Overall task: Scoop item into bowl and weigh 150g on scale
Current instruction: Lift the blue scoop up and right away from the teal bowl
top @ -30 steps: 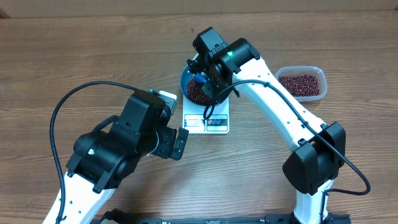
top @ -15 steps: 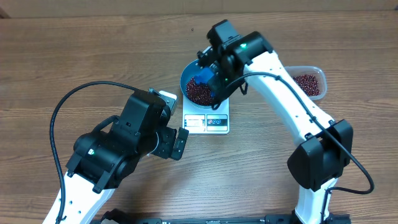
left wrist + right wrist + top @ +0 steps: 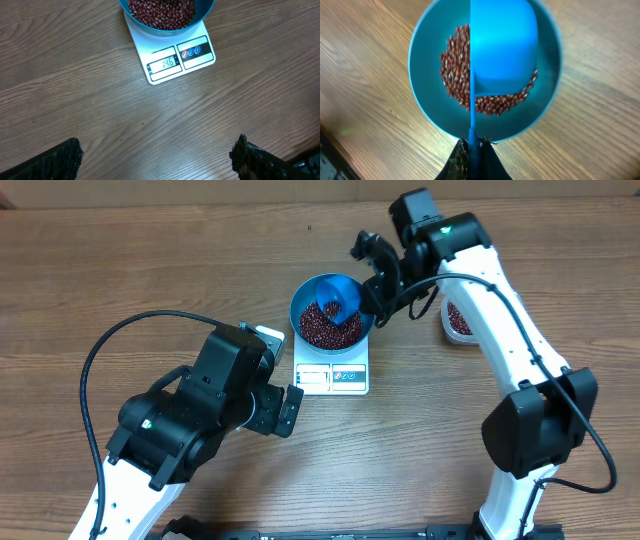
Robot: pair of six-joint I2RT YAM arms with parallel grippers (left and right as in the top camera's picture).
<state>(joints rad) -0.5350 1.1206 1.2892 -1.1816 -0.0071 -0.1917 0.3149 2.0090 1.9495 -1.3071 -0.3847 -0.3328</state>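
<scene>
The teal bowl (image 3: pixel 305 305) stands on the white scale (image 3: pixel 332 376), and red-brown beans (image 3: pixel 322 328) fill its bottom. In the left wrist view the scale (image 3: pixel 192 55) reads 146 below the bowl (image 3: pixel 137 22). My right gripper (image 3: pixel 377 283) is shut on the thin handle of the blue scoop (image 3: pixel 336 296), whose cup hangs over the beans inside the bowl. In the right wrist view the scoop (image 3: pixel 502 45) turns its plain blue outside to the camera above the beans (image 3: pixel 452 70), and the gripper (image 3: pixel 474 150) pinches the handle. My left gripper (image 3: pixel 284 377) stands open over bare table (image 3: pixel 157 160), left of the scale.
A clear plastic tub (image 3: pixel 447 322) with more beans sits right of the bowl, mostly hidden under my right forearm. The left arm's black cable (image 3: pixel 100 350) loops over the table's left side. My right arm's base (image 3: pixel 530 425) stands at the front right.
My right arm has swung right and back, drawing the scoop from the beans in the bowl's middle toward its far side. The left arm has not moved.
</scene>
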